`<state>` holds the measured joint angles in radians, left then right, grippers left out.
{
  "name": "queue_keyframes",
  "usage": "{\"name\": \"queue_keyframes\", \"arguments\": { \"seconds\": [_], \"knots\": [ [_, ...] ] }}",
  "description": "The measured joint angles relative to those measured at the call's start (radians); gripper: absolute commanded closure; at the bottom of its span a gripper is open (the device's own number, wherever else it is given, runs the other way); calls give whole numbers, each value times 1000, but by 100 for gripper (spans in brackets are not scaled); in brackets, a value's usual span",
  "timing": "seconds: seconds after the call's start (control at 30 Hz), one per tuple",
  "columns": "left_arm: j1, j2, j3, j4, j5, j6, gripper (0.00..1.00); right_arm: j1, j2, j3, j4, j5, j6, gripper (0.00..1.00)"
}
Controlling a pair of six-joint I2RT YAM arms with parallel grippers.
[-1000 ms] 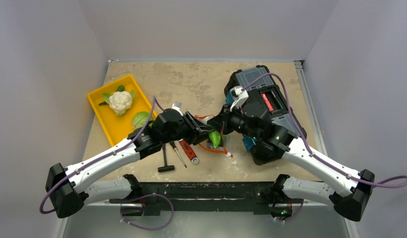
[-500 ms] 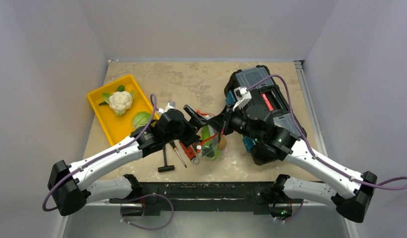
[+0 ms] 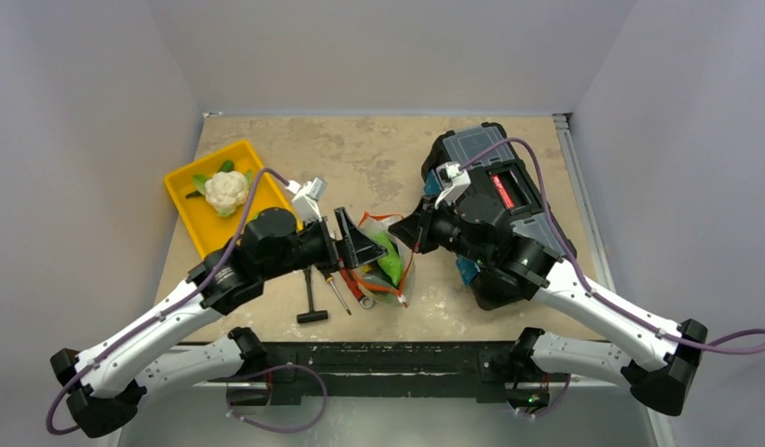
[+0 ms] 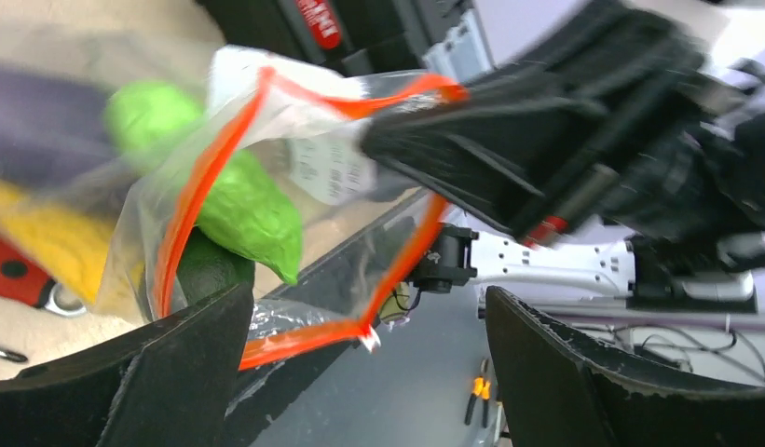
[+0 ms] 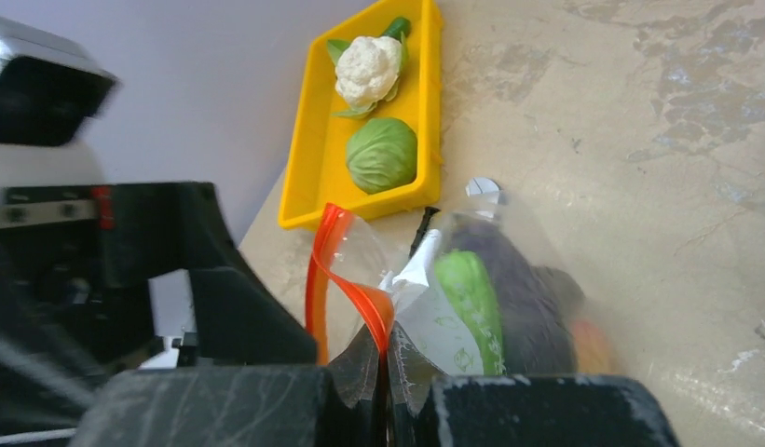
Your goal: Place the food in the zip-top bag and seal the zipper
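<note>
The zip-top bag [image 3: 386, 268] hangs crumpled at the table's middle, its mouth gaping. My right gripper [image 5: 386, 391] is shut on the red-orange zipper [image 5: 360, 289] and holds the bag up by that edge. Through the clear plastic show food pieces: a green piece [image 5: 471, 303], the dark purple eggplant [image 5: 532, 289] and a blur of orange [image 5: 594, 346]. My left gripper [image 4: 367, 307] stands open just left of the bag with nothing between its fingers [image 4: 145, 382]. The zipper's white tip [image 4: 370, 341] dangles ahead of them. Green pieces [image 4: 252, 209] bulge inside the bag.
A yellow tray [image 3: 194, 222] at the left holds the cauliflower [image 3: 226, 189] and cabbage [image 5: 382, 155]. A red-handled wrench [image 3: 357, 287], a screwdriver [image 3: 338, 294] and a black T-handle key [image 3: 311, 304] lie beside the bag. A black toolbox [image 3: 495, 182] sits at the right.
My left gripper has opened wide, let go of the bag and drawn back to the left. The bag now hangs from the right gripper alone.
</note>
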<state>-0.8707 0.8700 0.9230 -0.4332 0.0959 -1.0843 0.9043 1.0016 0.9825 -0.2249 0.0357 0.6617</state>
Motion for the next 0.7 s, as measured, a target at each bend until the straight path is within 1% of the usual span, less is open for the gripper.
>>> {"name": "queue_keyframes", "arguments": {
  "seconds": [0.1,0.2,0.37,0.47,0.53,0.6,0.7],
  "knots": [
    [0,-48,50,-26,26,110,7,1,21,0,0,-1,-13,100],
    [0,-55,115,-47,39,190,8,1,49,0,5,-8,-29,100],
    [0,-5,198,-54,74,243,13,1,82,0,10,-32,-43,100],
    [0,31,219,-56,98,274,13,1,85,0,14,-32,-47,100],
    [5,44,229,-90,87,304,12,1,83,0,17,-27,-53,100],
    [26,39,253,-158,48,330,9,1,82,0,16,-21,-62,100],
    [103,16,301,-271,-47,370,1,1,81,0,13,-10,-81,100]
  ]
}}
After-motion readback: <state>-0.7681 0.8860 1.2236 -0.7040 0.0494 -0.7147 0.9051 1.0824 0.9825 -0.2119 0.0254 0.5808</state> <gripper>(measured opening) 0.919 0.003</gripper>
